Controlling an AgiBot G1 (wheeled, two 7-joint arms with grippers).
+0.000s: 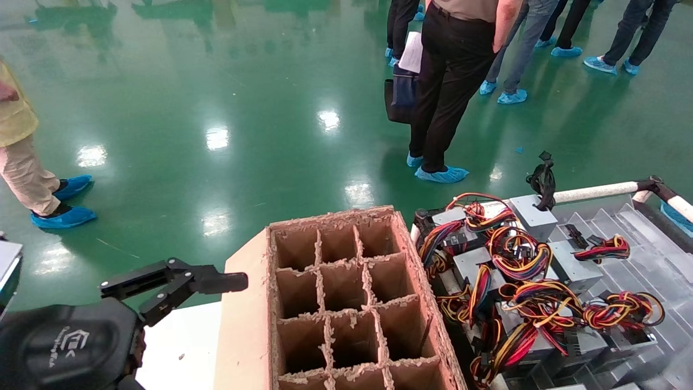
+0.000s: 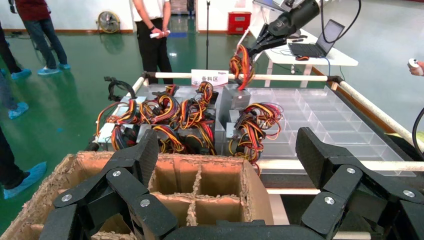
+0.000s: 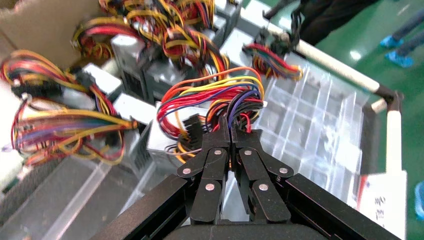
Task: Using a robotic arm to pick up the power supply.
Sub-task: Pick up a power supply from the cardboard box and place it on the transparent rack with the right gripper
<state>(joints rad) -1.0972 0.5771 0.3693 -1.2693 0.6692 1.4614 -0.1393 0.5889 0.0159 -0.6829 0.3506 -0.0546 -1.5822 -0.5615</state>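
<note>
Several grey power supplies (image 1: pixel 541 260) with red, yellow and black wire bundles lie piled in a clear tray (image 1: pixel 644 271). In the right wrist view my right gripper (image 3: pixel 230 131) is shut on the wire bundle (image 3: pixel 220 97) of one power supply (image 3: pixel 162 137), whose grey case hangs just beyond the fingertips. The left wrist view shows that robotic arm (image 2: pixel 292 20) high over the tray, holding the wires (image 2: pixel 241 61) with the case (image 2: pixel 234 97) below. I cannot tell whether the case is clear of the pile. My left gripper (image 1: pixel 176 281) is open beside the cardboard box; it is also seen from its own wrist (image 2: pixel 227 160).
A brown cardboard box (image 1: pixel 246 325) with divider cells stands between the left arm and the tray. White rails (image 1: pixel 595 191) frame the tray. Several people in blue shoe covers (image 1: pixel 441 174) stand on the green floor beyond. A table with a laptop (image 2: pixel 320 47) lies past the tray.
</note>
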